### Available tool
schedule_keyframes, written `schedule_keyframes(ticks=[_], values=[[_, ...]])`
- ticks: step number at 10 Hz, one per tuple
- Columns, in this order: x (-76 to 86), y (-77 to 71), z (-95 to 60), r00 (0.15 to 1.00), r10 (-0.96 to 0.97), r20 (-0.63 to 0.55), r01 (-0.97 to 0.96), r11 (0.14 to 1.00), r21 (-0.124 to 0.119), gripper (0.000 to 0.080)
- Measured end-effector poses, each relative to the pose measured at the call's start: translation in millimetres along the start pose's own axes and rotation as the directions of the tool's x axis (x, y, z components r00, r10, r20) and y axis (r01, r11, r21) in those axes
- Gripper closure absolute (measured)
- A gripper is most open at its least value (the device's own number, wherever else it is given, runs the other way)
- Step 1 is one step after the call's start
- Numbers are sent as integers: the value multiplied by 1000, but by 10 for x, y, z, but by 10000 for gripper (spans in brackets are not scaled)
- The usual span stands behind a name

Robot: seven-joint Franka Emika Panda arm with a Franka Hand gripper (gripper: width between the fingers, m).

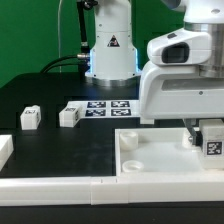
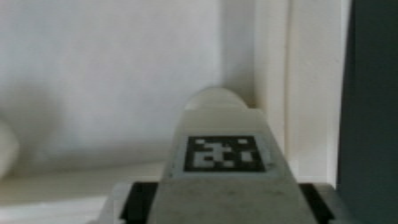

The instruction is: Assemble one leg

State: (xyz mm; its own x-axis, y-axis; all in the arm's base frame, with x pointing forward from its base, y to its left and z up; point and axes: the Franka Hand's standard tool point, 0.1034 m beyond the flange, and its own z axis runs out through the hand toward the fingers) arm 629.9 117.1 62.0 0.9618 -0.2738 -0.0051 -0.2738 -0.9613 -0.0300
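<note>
- Looking down my own arm in the wrist view, I see my tool [image 2: 222,200] closed on the leg [image 2: 226,135], its dark fingers [image 2: 128,203] pressed to the leg's two sides.
- The leg is a white tapered block with a black-and-white tag facing the wrist camera, and its rounded far end points at pale panel surfaces beyond.
- In the exterior view my tool [image 1: 210,140] hangs at the exterior view's right, and the tagged leg [image 1: 213,143] shows between the fingers, low over the panel.
- I cannot tell from either view whether the leg's tip touches the panel or hangs just above it.
- The panel [image 1: 165,160] is a large white square tray with a raised rim, lying at the front of the black surface [image 1: 60,150], and the leg sits near its corner on the exterior view's right.
- A small round recess shows in the panel's corner on the exterior view's left.
- Beyond the panel, the marker board [image 1: 108,106] lies flat on the surface with its tags up.
- Two loose legs rest to the exterior view's left of the marker board, one [image 1: 70,115] just beside it and another [image 1: 30,118] further out, apart from each other.
- A white piece [image 1: 5,152] lies at the exterior view's left edge, cut off by the frame.
</note>
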Motion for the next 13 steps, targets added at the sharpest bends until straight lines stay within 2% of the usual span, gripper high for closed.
schedule_keyframes(ticks=[2, 3, 4, 6, 7, 8, 9, 10, 11, 12, 13], values=[[-3, 7, 4, 963, 270, -1, -270, 963, -2, 511], [-9, 2, 8, 924, 383, -1, -383, 924, -4, 511], [-16, -2, 13, 848, 530, -4, -530, 848, -6, 511], [-21, -6, 18, 744, 668, -6, -668, 744, -5, 511], [-24, -13, 18, 665, 747, 4, -747, 665, 0, 509], [-25, -17, 17, 641, 768, 7, -768, 641, 1, 509], [-26, -18, 18, 656, 755, 7, -755, 656, 1, 449], [-27, -20, 18, 657, 754, 7, -754, 657, 1, 313], [-29, -25, 17, 688, 726, 7, -726, 688, 2, 313], [-46, -64, 10, 714, 700, 10, -701, 714, 4, 186], [-49, -74, 6, 812, 584, 9, -584, 812, 6, 161]])
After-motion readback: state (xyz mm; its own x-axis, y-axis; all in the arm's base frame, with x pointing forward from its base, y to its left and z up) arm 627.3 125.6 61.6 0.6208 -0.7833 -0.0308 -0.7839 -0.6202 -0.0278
